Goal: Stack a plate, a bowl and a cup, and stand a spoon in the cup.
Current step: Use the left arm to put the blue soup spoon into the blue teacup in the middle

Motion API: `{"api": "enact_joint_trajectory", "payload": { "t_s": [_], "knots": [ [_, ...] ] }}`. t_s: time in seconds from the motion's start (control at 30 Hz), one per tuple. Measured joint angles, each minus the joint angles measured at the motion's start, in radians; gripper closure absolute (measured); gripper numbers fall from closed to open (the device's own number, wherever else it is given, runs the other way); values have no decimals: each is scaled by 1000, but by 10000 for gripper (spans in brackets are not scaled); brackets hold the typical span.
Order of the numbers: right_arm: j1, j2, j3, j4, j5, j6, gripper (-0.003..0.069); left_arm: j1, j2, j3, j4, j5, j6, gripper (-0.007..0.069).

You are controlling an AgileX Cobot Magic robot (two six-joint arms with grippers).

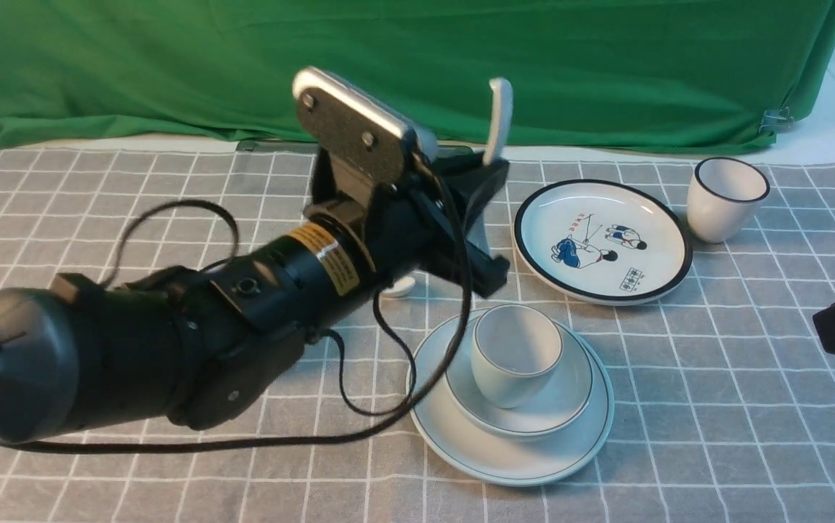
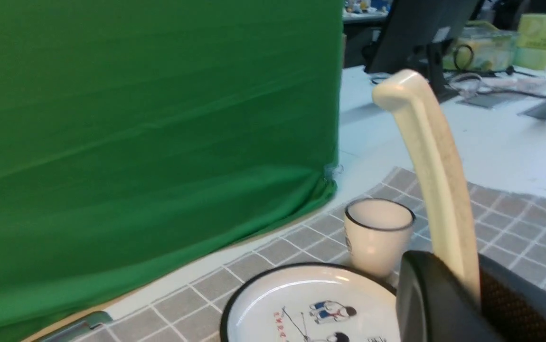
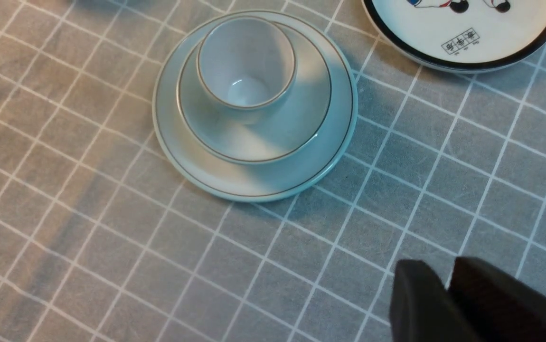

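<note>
One curved ceramic spoon point(image 2: 437, 180) (glossy, pale)

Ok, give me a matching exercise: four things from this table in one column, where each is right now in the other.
1. spoon
2. cup
3. bowl
4. cartoon plate

A. on the plain plate
B. gripped in the left tool, handle up
C. on the cloth beside the black-rimmed cup
D. inside the bowl

Pairs: 1-B, 2-D, 3-A, 4-C
</note>
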Motion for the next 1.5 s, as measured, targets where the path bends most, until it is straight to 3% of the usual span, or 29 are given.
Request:
{"api": "enact_joint_trajectory", "payload": {
  "t_s": [0.2,0.4,1.0,1.5],
  "knots": [
    [0,0,0,3,0,0,517,-17,119,0,45,-73,-2,595],
    [0,0,0,3,0,0,515,-17,185,0,-6,-176,-2,595],
    [0,0,0,4,-1,-5,516,-17,283,-1,-10,-217,-8,580],
    [0,0,0,5,-1,-6,516,-17,282,0,-3,-192,-47,375]
  ]
}}
